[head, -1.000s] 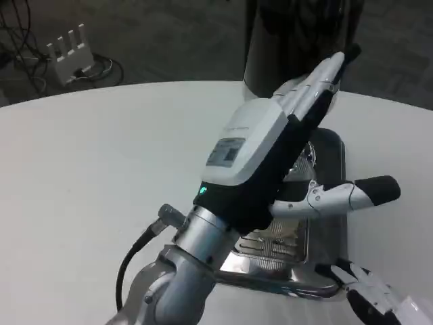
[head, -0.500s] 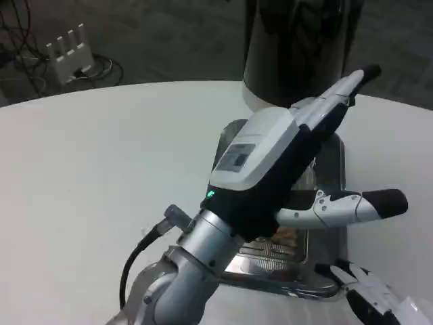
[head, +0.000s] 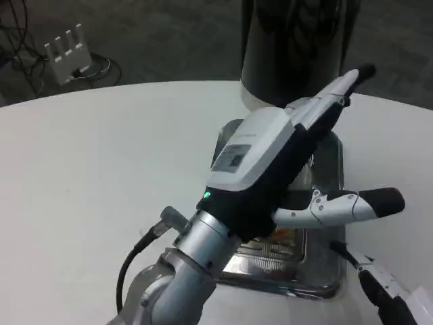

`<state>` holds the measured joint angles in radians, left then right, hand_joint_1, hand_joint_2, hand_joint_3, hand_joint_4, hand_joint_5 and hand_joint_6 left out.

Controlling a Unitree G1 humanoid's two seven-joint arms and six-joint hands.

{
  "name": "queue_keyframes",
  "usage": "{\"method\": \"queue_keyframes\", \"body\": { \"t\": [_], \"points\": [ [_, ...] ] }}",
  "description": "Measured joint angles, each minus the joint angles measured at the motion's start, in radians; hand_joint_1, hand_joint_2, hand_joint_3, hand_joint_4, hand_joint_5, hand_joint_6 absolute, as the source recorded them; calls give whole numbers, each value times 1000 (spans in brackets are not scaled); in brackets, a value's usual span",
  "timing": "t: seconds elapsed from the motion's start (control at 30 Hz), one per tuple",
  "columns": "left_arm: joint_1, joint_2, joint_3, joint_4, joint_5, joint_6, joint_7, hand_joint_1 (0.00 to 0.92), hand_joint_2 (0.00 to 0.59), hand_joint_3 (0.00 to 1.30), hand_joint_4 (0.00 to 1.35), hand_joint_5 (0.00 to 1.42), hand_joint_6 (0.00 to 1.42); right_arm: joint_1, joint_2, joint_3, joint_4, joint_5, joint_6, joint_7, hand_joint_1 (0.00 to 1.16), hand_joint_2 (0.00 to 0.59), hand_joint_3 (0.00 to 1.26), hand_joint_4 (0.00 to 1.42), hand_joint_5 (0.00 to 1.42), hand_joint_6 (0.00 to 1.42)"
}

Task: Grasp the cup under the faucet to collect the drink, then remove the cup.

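The left hand [head: 270, 159] is stretched out over the metal tray [head: 330, 169], with its white back turned up to the camera. Its fingers [head: 331, 91] lie straight and together and point up and to the right, toward the dark dispenser [head: 298, 47]. The thumb [head: 352, 204] stands out to the right, well apart from the other fingers, and its black tip is above the right edge of the tray. Nothing can be seen between the thumb and the fingers, so the hand looks open and holds nothing that shows. A small green light glows near the wrist, and a black cable runs beside the silver forearm [head: 183, 271].

The right hand [head: 389, 294] is at the lower right corner, just beside the front right corner of the tray. Only some white and black fingers of it are in view, and it is open.

The cup cannot be made out; the left hand covers the middle of the tray under the dispenser. A small orange patch shows on the tray below the palm.

The tray is on the white table [head: 101, 162], and the dispenser stands at the far end of the tray. Behind the table, on the dark floor at the upper left, there is a white router with cables.
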<state>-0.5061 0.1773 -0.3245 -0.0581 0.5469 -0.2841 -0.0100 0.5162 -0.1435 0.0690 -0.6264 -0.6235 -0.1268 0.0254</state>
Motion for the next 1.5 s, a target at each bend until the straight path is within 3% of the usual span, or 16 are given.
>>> {"method": "queue_keyframes", "body": {
  "t": [0.13, 0.47, 0.57, 0.9, 1.13, 1.5],
  "points": [
    [3, -1, -1, -4, 1, 5, 0, 0, 68, 64, 65, 182, 148, -53, 20, 18, 40, 4, -1, -42, 821, 194, 93, 83, 72, 79],
    [5, 0, -1, -7, 6, 8, 0, 0, 68, 68, 65, 182, 150, -154, 45, 60, 83, -9, 41, -47, 825, 184, 64, 63, 72, 102],
    [5, 0, -2, -7, 6, 9, 0, 0, 68, 71, 65, 182, 151, -203, 72, 70, 146, 26, 45, -62, 824, 180, 63, 62, 72, 103],
    [2, 1, -2, -3, 6, 8, -1, 0, 70, 74, 65, 172, 152, -330, 89, 62, 253, 74, 47, -96, 835, 175, 62, 62, 98, 120],
    [-10, 3, 0, 6, 6, 8, -4, 0, 70, 74, 65, 171, 146, -397, 148, 50, 358, 148, 52, -166, 844, 178, 62, 62, 107, 137],
    [-32, 3, 0, 39, 6, -8, -3, 0, 72, 70, 65, 170, 139, -519, 192, 73, 469, 149, 75, -233, 847, 178, 71, 62, 121, 143]
  ]
}}
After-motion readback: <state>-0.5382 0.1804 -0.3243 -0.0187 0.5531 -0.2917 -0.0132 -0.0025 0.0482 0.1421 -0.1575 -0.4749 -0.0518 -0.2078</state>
